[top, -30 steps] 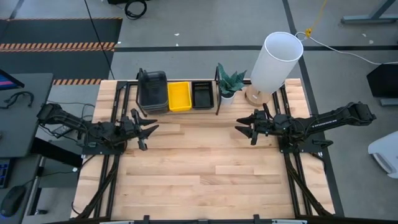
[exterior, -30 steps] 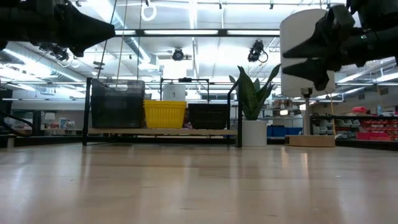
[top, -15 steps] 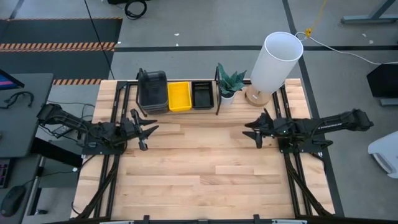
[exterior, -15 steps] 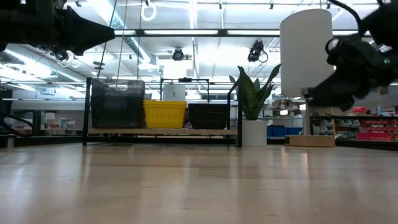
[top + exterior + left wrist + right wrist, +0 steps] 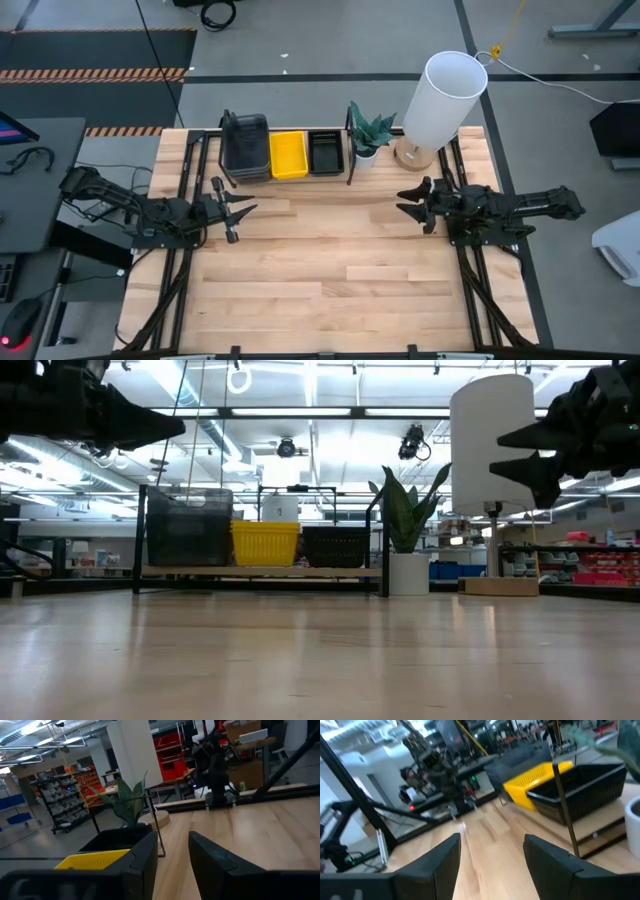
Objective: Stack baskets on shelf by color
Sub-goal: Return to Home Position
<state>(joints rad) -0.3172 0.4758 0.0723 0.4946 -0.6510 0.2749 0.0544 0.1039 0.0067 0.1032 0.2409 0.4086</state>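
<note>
The wooden surface (image 5: 330,270) carries both arms, one at each side, with the left jaws and the right jaws pointing at each other across its bare middle. Both pairs stand parted and hold nothing, and in the low view both hang well above the wood.

The shelf (image 5: 260,571) stands beyond both pairs, along the far edge, with its end closer to the left jaws than to the right. The white lamp (image 5: 443,98) rises just beyond the right jaws, closer to them than the shelf is.

On the shelf, three lots sit side by side. The tall grey stack (image 5: 246,147) is the one closest to the left jaws, the yellow basket (image 5: 289,155) is in the middle, and the black basket (image 5: 324,152) is closest to the right jaws. The sorting looks finished, and only the retreat to rest seems left. The potted plant (image 5: 368,132) stands between the black basket and the lamp.

To finish cleanly, draw each arm back toward its own base, away from the shelf. Keep both jaws high and empty. On the right, swing no further toward the lamp or the plant, since either would likely tip at a touch.
</note>
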